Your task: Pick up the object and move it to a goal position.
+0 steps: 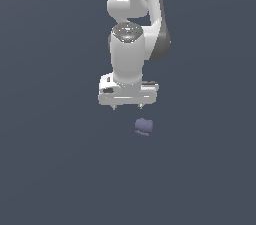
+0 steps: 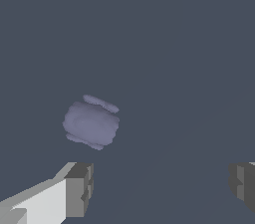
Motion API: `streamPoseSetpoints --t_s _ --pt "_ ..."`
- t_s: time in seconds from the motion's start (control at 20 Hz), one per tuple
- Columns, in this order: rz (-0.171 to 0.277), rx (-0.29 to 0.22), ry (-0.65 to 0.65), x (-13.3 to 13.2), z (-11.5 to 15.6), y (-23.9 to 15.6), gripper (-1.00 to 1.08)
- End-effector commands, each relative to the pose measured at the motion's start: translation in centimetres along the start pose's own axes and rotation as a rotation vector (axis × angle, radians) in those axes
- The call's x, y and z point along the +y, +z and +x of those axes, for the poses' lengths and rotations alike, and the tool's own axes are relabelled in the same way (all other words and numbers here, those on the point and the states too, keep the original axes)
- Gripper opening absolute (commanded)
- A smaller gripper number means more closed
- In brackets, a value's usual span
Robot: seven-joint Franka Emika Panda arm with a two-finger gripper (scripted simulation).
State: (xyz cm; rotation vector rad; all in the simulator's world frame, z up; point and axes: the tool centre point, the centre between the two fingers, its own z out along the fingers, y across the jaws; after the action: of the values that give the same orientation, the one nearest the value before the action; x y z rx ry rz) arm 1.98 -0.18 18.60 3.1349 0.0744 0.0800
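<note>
The object (image 1: pixel 144 127) is a small lumpy lavender-grey blob lying on the dark grey floor, just below and slightly toward the exterior view's right of my gripper (image 1: pixel 128 107). The gripper points straight down and is open and empty, hovering above the floor with its short fingertips apart. In the wrist view the object (image 2: pixel 91 123) lies ahead of the gripper (image 2: pixel 162 185), outside the gap and nearer one finger (image 2: pixel 79 188); the other finger (image 2: pixel 244 183) is at the frame's edge.
The white arm (image 1: pixel 135 14) rises behind the gripper to the top of the exterior view. The floor (image 1: pixel 50 169) is a plain dark grey surface with nothing else showing on it.
</note>
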Motion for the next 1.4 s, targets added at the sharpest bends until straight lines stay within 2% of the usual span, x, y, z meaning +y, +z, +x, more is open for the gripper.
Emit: streamPoseSetpoints --t_s 0.0,0.55,1.35 --pt "0.0 -0.001 -0.015 -0.1 0.0 0.1 1.0" --pt "-0.004 -0.013 -0.21 -1.5 0.3 1.9 1.0" --pt "0.01 -0.038 -0.723 -5.3 0.5 6.6 1.0"
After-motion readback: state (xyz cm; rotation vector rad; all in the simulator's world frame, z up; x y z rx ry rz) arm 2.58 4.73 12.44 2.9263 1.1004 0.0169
